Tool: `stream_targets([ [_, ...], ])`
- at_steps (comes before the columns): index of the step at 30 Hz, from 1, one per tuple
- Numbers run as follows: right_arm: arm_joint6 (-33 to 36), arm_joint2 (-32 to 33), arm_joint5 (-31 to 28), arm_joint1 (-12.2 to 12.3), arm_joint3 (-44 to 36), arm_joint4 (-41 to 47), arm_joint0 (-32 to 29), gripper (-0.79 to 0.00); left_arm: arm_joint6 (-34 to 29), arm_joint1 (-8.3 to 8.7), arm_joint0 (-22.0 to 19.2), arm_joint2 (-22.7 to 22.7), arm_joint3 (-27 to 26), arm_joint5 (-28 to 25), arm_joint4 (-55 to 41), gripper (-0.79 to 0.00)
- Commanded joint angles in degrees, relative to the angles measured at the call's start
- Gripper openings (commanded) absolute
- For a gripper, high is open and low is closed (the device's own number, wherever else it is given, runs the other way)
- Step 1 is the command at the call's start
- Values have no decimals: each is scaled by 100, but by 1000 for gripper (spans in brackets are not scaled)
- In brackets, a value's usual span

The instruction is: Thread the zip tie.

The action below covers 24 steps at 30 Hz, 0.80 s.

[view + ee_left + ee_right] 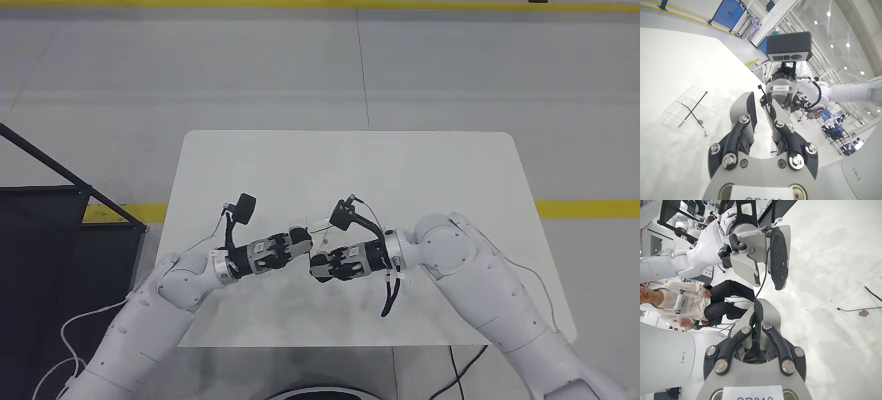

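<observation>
Left gripper (pixel 302 241) faces right gripper (pixel 319 266); both above the table (pixel 450 170).

Black zip tie (pixel 763 278) runs thin from right gripper (pixel 755 303): silver-grey fingers, black links, bright steel screws. Left gripper (pixel 762 98) facing it, same grey; pads (pixel 779 262) black with dotted grid pattern. Beyond both tools, clear box (pixel 670 113) with black ties (pixel 694 108) and brown fleck (pixel 700 121). White table (pixel 450 170); grey floor (pixel 300 70), yellow stripe (pixel 590 208).

Top view looks down; wrist views face each other above table (pixel 400 170).
</observation>
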Motion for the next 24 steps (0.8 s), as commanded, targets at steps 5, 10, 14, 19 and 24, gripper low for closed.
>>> stream_targets([
  [5, -10, -9, 19, -2, 11, 5, 1, -785, 17, -9, 0, -8, -9, 21, 20, -650],
  [10, -25, -11, 19, -2, 13, -13, 0, -785, 28, -14, 16, -19, -31, 46, 42, -720],
  [14, -33, -10, 30, -1, 18, -6, -2, -785, 19, -15, 27, -34, -52, 53, 65, -782],
  [19, -38, -5, 36, 2, 24, -21, -6, -785, 16, -18, 39, -44, -65, 45, 70, -785],
  [24, -34, 4, 44, 6, 30, -8, -8, -785, 27, -23, 43, -55, -81, 42, 98, -785],
])
